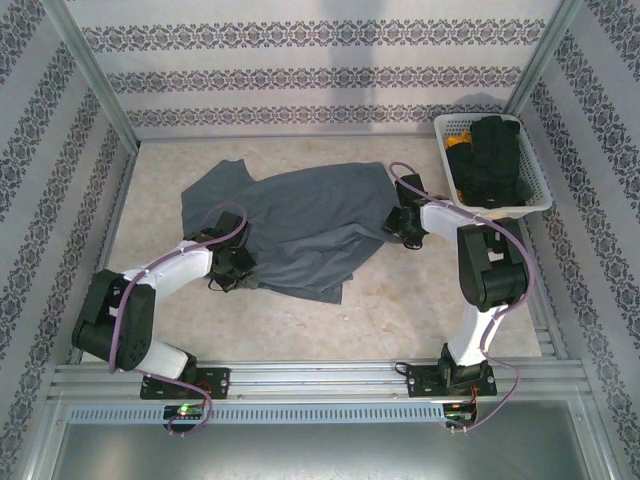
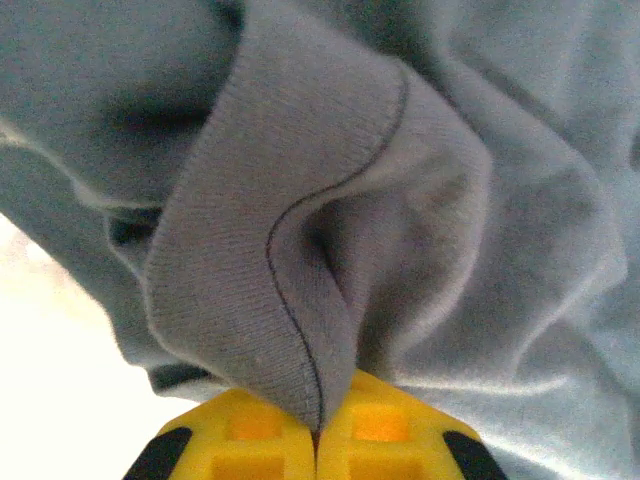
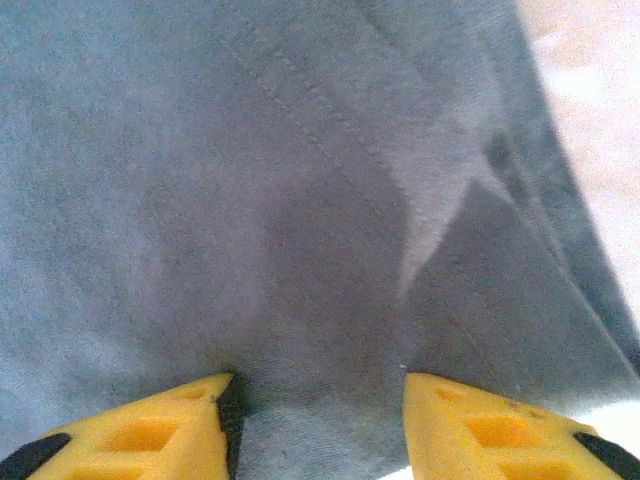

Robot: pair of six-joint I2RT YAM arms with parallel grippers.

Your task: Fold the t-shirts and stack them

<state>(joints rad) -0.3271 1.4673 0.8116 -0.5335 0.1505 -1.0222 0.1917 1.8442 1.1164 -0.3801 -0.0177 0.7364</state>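
Pinching a hemmed fold of the t-shirt (image 1: 300, 225), our left gripper (image 2: 318, 438) had its jaws pressed together on the cloth. Our right gripper (image 3: 320, 400) held its jaws wide over the shirt, which we saw lying rumpled mid-table (image 1: 420, 300).

Table (image 1: 410, 315) bears t-shirt (image 1: 310, 220) (basket (image 1: 500, 211) too).
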